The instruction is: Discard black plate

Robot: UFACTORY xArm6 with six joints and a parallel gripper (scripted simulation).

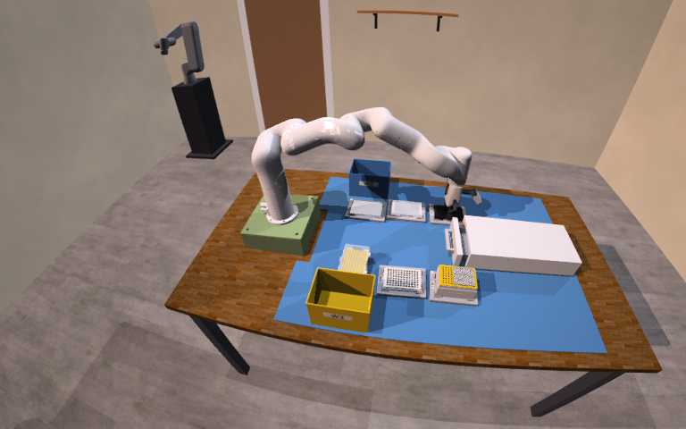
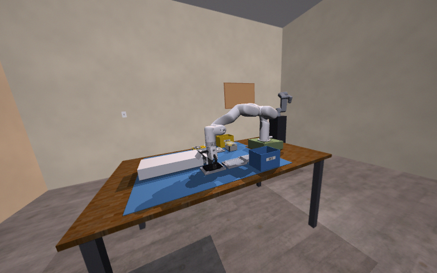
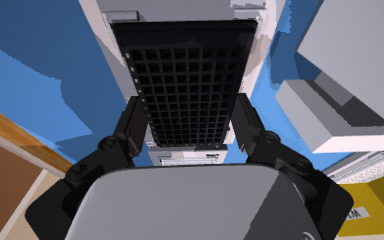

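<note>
My pincer [image 3: 189, 131] clamped wide across black plate [image 3: 187, 85], pads on both long sides. Plate sits in nest [image 1: 436, 219] near bench's far edge, beside cooler [image 1: 521, 242]. Yellow bin [image 1: 339, 298] at near edge, well apart.

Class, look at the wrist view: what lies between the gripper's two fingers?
The black plate, gripped by its long sides between the fingers of the gripper, still in its nest.

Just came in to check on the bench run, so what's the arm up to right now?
The white arm is reaching down beside the cooler, its gripper shut on the black plate. The fingers clamp the plate's long sides, and it looks to be sitting in its work nest, not yet lifted. The yellow waste bin across the blue mat holds no plate.
</note>
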